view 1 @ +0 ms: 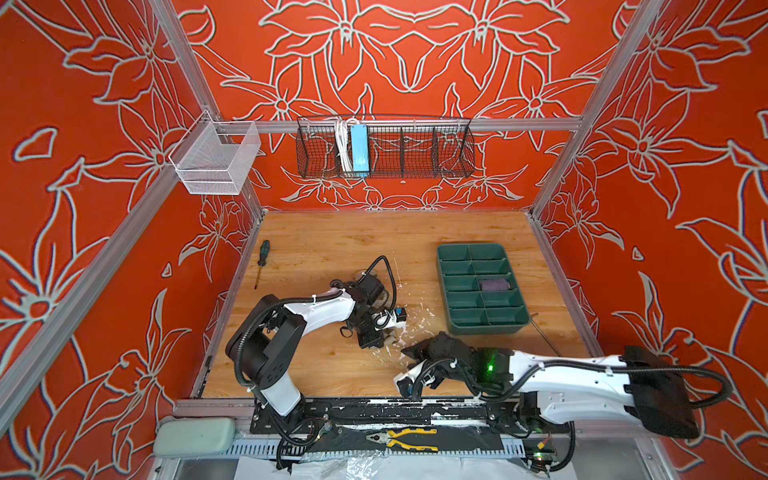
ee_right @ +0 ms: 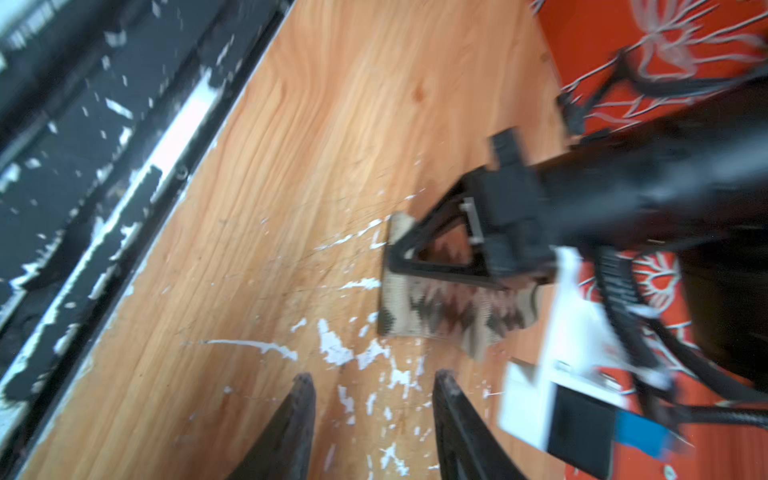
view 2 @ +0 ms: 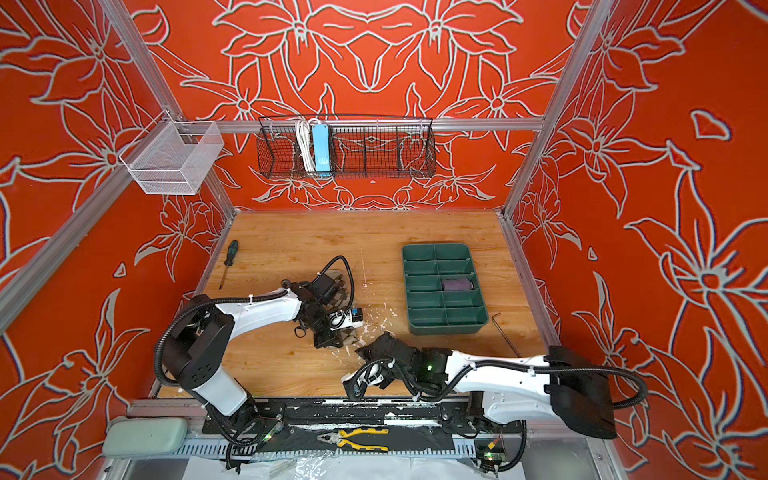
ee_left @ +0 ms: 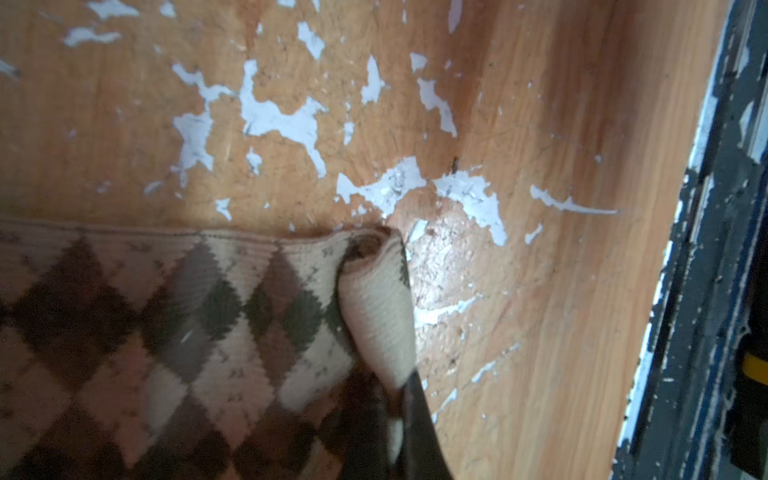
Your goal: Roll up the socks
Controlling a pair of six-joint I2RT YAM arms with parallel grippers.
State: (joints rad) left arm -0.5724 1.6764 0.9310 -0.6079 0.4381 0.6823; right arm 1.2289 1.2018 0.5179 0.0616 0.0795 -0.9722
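1. Left gripper [ee_right: 394, 251]: jaws closed tight on one end of the argyle sock [ee_left: 208, 316]; the pinched end is curled up and over, lifted off the table [view 1: 332, 237].
2. The rest of the argyle sock lies flat on the wood near the table's middle; in both top views the left arm's wrist hides most of it.
3. Right gripper [ee_right: 372, 374]: fingers parted with a clear gap and nothing between them; it hangs over white-scuffed wood just beside the argyle sock, not touching it.
4. Purple sock [view 1: 492, 285]: rolled into a bundle; sits in the green tray [view 1: 486, 328], middle row, right-hand compartment; well apart from both grippers.
5. Screwdriver [view 1: 262, 262] by the table's left edge; yellow-handled pliers [view 1: 405, 438] lie on the black mat in front of the table.
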